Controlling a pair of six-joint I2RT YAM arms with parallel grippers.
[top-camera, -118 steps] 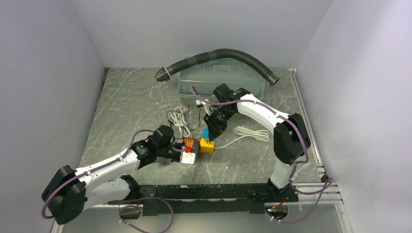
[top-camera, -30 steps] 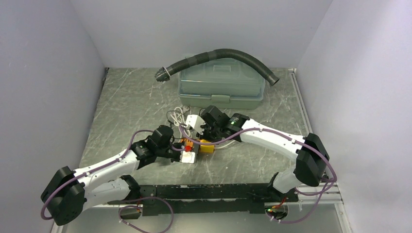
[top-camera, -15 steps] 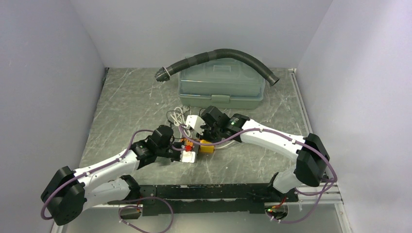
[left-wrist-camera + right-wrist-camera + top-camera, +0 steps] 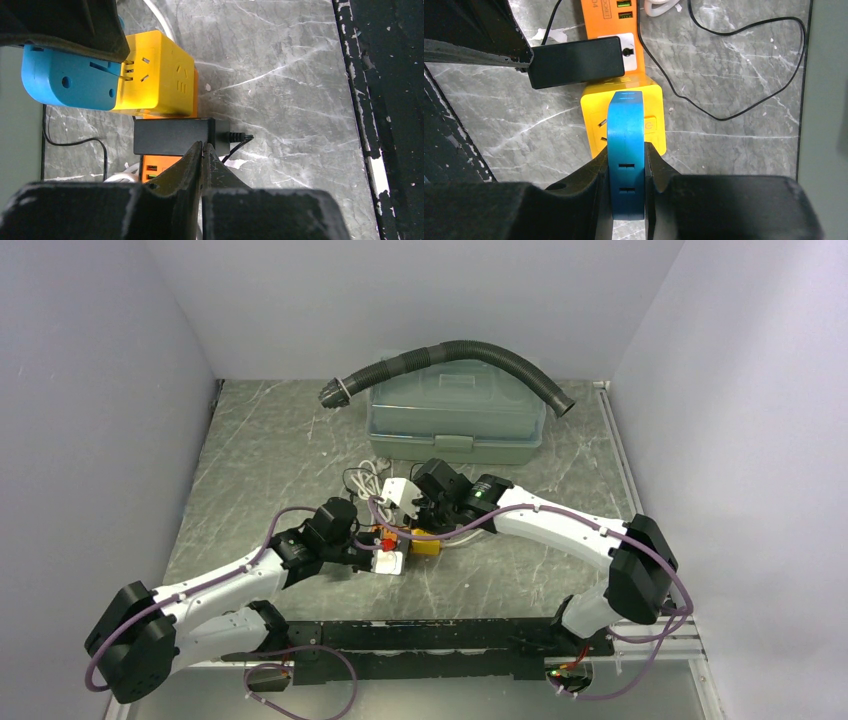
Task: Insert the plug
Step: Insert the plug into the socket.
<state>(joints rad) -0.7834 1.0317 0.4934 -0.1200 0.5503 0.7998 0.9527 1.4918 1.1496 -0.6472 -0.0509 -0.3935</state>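
Note:
My right gripper (image 4: pixel 626 167) is shut on the blue plug (image 4: pixel 626 145) and holds it against the top of the yellow socket cube (image 4: pixel 594 107). In the left wrist view the blue plug (image 4: pixel 65 82) shows metal prongs partly inside the cube (image 4: pixel 155 75), with a small gap left. The cube sits at the end of an orange power strip (image 4: pixel 609 15) that carries a black adapter (image 4: pixel 574 62). My left gripper (image 4: pixel 202 147) is shut and empty, with its tips against the black adapter (image 4: pixel 172 136). In the top view both grippers (image 4: pixel 372 552) (image 4: pixel 425 508) meet at the cube (image 4: pixel 428 544).
A grey-green lidded box (image 4: pixel 455 425) with a black corrugated hose (image 4: pixel 470 348) on it stands at the back. White coiled cable (image 4: pixel 372 480) and a thin black cable (image 4: pixel 744 65) lie behind the strip. A black rail (image 4: pixel 430 635) runs along the near edge.
Since 3.9 s ago my right arm has turned the blue plug at the cube. Over the last second nothing has visibly moved.

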